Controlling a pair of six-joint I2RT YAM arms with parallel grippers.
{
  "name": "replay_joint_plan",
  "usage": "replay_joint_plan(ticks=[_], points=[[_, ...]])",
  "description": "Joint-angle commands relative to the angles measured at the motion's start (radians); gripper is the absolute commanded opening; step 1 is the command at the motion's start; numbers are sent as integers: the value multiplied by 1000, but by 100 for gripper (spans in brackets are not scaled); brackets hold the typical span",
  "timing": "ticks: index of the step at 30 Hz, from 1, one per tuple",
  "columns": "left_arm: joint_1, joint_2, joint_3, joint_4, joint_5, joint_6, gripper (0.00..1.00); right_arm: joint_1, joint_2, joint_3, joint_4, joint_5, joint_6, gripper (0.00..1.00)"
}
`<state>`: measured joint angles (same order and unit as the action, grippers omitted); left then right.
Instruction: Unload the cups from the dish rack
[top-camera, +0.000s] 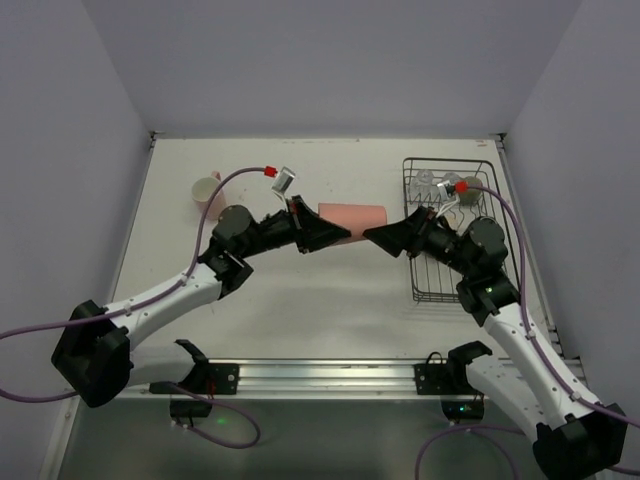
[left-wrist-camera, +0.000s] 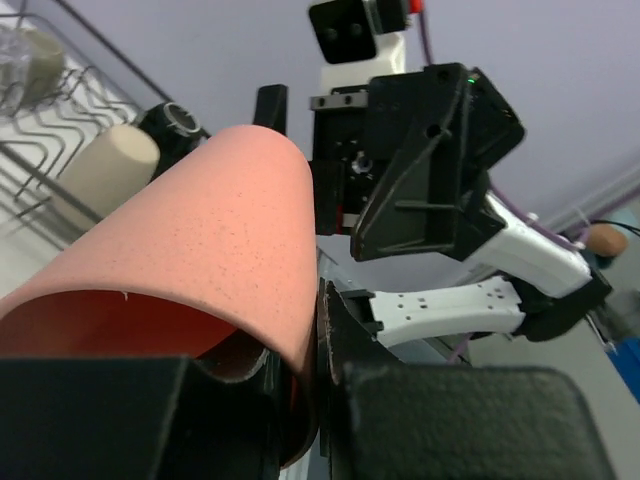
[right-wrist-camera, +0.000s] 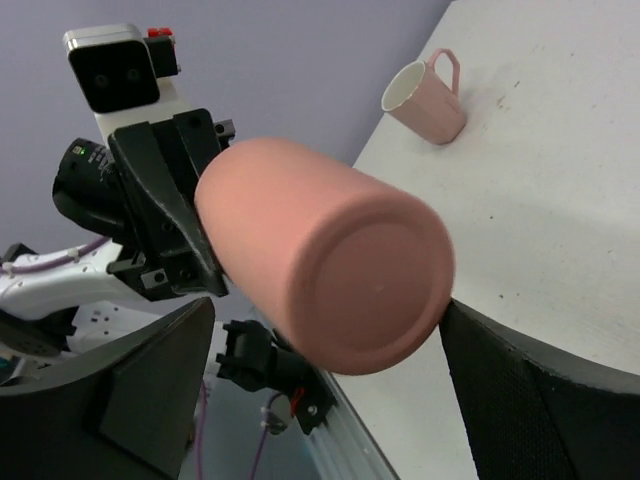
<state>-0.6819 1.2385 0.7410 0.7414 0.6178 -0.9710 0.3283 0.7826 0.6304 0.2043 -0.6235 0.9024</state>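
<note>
Slippage is the chief danger at this moment. The salmon-pink straight-sided tumbler hangs on its side in mid-air above the pale surface, between the two arms and well clear of the dark wire dish rack. The left end effector pinches only the rim, with one finger inside the mouth and one outside, so the whole length of the cup levers on a thin strip of wall. The right end effector stands open around the closed base, its fingers spread to either side; a gap shows on at least one side, so it carries no weight.

If the left arm swings or tilts quickly, the tumbler may pivot in that rim pinch and drop, then roll towards the pale pink handled mug standing on the surface at the far left. If the right arm pulls away crookedly, a finger could clip the base and knock the cup loose. Reaching back into the rack also risks bumping the clear glasses and the small olive-grey mug crowded at its far end.
</note>
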Motion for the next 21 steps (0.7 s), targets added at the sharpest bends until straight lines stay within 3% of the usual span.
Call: replay_joint_plan(ticks=[1, 3, 4, 6, 9, 15, 21], points=[[-5, -37, 110, -374, -179, 240, 0, 8, -14, 5, -14, 101, -57, 99], [-4, -10, 193, -576, -338, 336, 0, 8, -29, 31, -138, 181, -117, 99], [-1, 12, 293, -793, -399, 412, 0, 8, -35, 40, -181, 224, -140, 99], [24, 94, 422, -1013, -510, 493, 0, 6, -49, 60, -305, 342, -193, 99], [54, 204, 521, -1179, -671, 549, 0, 8, -49, 64, -394, 432, -249, 99], [133, 456, 741, -1370, -911, 653, 0, 9, -51, 57, -440, 429, -295, 99], [274, 634, 883, -1445, -871, 696, 0, 9, -75, 35, -462, 449, -319, 99]])
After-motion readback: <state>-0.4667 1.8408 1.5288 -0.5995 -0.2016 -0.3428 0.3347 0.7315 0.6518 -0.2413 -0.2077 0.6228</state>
